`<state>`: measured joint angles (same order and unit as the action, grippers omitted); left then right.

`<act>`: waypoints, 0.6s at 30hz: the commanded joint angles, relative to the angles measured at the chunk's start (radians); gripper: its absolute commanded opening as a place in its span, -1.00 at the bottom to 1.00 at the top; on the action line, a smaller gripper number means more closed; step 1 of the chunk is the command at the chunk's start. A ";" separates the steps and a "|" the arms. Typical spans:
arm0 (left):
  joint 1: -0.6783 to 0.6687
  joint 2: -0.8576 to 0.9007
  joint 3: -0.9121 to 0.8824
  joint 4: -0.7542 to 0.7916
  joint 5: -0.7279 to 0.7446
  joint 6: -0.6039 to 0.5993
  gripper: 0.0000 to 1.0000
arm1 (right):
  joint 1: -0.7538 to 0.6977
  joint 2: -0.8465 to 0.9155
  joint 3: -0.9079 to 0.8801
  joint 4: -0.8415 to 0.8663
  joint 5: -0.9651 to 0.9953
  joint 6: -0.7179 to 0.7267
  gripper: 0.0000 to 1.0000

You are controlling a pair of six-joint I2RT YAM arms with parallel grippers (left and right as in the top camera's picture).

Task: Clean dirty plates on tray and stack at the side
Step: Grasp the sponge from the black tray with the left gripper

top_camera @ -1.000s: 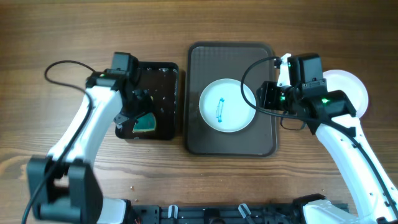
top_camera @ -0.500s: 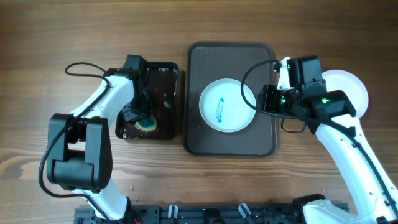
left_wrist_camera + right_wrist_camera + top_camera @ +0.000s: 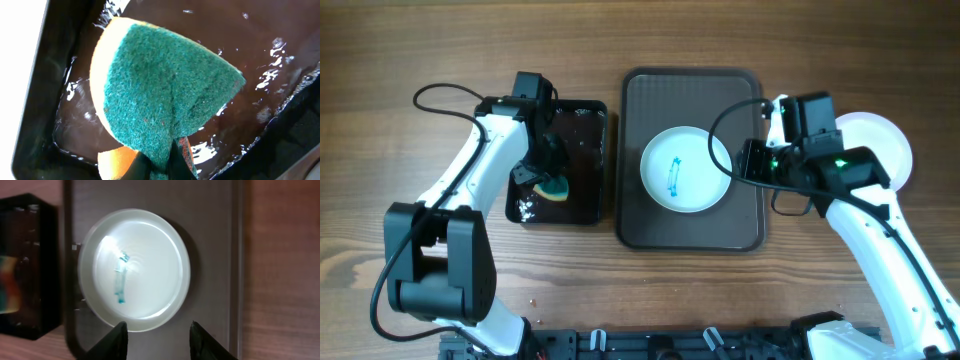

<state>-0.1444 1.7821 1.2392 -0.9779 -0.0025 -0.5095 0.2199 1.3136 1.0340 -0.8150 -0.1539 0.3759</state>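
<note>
1. The wooden worktop (image 3: 440,60) looked the same as a second back. The only real movement was the left arm, which swung its elbow in and out while its wrist stayed over the wash basin.
2. The big brown tray (image 3: 690,232) sat dead centre and hadn't budged. One plate (image 3: 702,155) was on it, roughly in the middle.
3. The black tray (image 3: 588,135) stood just left of it, holding water (image 3: 270,80). You got that best from the left wrist camera, where the wet glints showed; from overhead they showed too, only smaller.
4. A side plate (image 3: 892,140) lay on the worktop to the right, partly under the right arm. Couldn't tell whether it was one plate or more.
5. The right hand (image 3: 160,339) hovered over the tray's edge near the plate, fingers partly open and holding nothing. It had barely shifted.
6. The left hand (image 3: 548,168) was clamped on the sponge (image 3: 165,90), green scrubby face towards its camera, down in the black tray. It had nudged slightly towards the back.
7. The teal smear (image 3: 120,282) was untouched, and clearest from the right wrist. My guess: still wetting the sponge, wiping not started.
</note>
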 commanded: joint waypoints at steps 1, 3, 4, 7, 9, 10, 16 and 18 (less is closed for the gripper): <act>-0.019 -0.010 0.011 0.009 -0.057 0.039 -0.92 | 0.004 0.029 -0.068 0.005 0.052 0.068 -0.19; -0.019 -0.010 0.013 0.008 -0.060 0.048 -0.92 | 0.004 0.057 -0.082 0.023 0.026 0.016 -0.20; -0.022 -0.012 0.014 0.006 -0.057 0.055 -0.92 | 0.004 0.068 -0.082 0.031 0.023 -0.005 -0.20; -0.034 -0.014 0.049 -0.030 -0.043 0.059 -0.92 | 0.004 0.097 -0.082 0.047 0.020 -0.012 -0.20; -0.051 -0.014 0.099 -0.065 -0.032 0.062 -0.92 | 0.004 0.123 -0.082 0.067 0.020 -0.014 -0.21; -0.064 -0.014 0.130 -0.083 -0.024 0.068 -0.92 | 0.004 0.140 -0.082 0.082 0.019 -0.014 -0.22; -0.172 -0.014 0.283 -0.072 0.159 0.083 -0.92 | 0.004 0.281 -0.082 0.192 -0.002 -0.015 -0.29; -0.215 -0.014 0.283 -0.021 0.221 0.067 -0.92 | 0.004 0.330 -0.082 0.226 -0.008 -0.008 -0.31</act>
<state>-0.2901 1.7817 1.4902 -1.0439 0.0601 -0.4484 0.2199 1.5700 0.9577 -0.6174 -0.1413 0.3721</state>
